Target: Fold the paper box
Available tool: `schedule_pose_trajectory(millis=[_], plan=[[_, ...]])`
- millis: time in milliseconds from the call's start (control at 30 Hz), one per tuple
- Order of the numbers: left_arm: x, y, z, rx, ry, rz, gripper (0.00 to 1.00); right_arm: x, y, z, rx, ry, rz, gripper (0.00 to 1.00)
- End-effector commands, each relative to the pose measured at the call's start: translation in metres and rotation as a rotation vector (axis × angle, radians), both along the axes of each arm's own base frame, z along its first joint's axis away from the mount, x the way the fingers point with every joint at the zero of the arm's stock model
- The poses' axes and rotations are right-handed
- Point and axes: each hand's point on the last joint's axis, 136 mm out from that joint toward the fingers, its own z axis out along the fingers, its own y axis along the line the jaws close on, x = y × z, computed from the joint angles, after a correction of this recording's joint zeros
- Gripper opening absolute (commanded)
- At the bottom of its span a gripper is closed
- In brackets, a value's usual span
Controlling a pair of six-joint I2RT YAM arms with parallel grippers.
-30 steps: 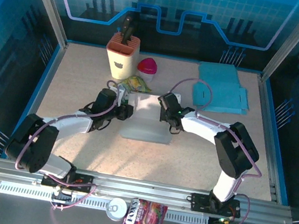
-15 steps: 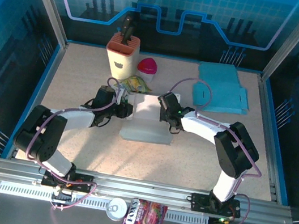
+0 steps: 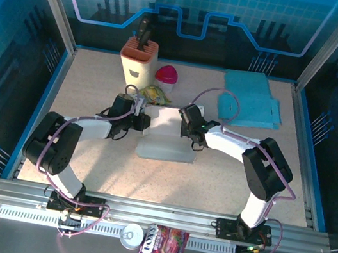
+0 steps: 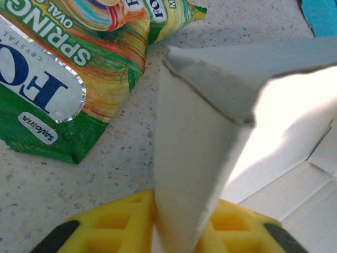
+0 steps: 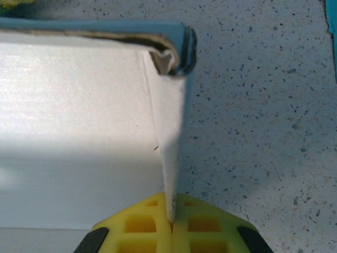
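**A:** The paper box point(image 3: 166, 136) sits mid-table, half-formed. Its white inside faces up, a flat panel lies toward the arm bases, and the walls are raised at the far end.

**B:** 2 grippers on it, 1 per side. The left gripper point(image 3: 141, 120) is at the box's left wall. In its wrist view a raised flap stands right between the yellow fingers point(image 4: 124, 216), which are still closing. That is not yet a clamp on the paper box.

**A:** The right gripper point(image 3: 189, 124) is already clamped on the right wall. Its wrist camera shows the 2 pads point(image 5: 138, 227) squeezed together with the thin wall edge pinched between them. The blue outer face curls over at the top corner.

**B:** The base rests flat on the speckled table point(image 3: 225, 181).

**A:** Moving outward, a green-and-yellow snack packet point(image 3: 154, 93) lies just behind the left corner. The left wrist view shows a strip of table between it and the flap.

**B:** Behind that is the knife block point(image 3: 138, 63) with dark handles sticking up, and a pink-lidded cup point(image 3: 167, 76) just beside it.

**A:** At the far right is a pile of flat blue sheets point(image 3: 250, 100), well apart from the box.

**B:** Down on the near rail there is 1 tin can point(image 3: 132, 235), with a candy bag point(image 3: 164, 243) just beside it.
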Motion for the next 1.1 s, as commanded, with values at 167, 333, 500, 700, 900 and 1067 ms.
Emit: schedule_pose_trajectory(millis=[167,333,500,700,900,1067], plan=[[0.004,0.004,-0.004,0.139,-0.001,0.076,0.0,-0.017,-0.005,-0.025,-0.05,0.104,0.021,0.0],[0.004,0.008,-0.001,0.243,-0.002,0.171,0.0,-0.02,-0.001,-0.028,-0.051,0.108,0.023,0.0],[-0.001,0.011,0.002,0.382,-0.005,0.326,0.0,-0.021,0.003,-0.027,-0.043,0.103,0.021,0.0],[-0.002,0.015,-0.005,0.478,0.034,0.464,0.0,-0.021,0.006,-0.022,-0.029,0.101,0.028,0.0],[0.001,0.012,-0.01,0.587,0.051,0.565,0.0,-0.022,0.008,-0.023,-0.013,0.109,0.04,0.0],[0.001,0.01,-0.014,0.63,0.064,0.613,0.0,-0.023,0.011,-0.025,-0.003,0.119,0.051,0.0]])
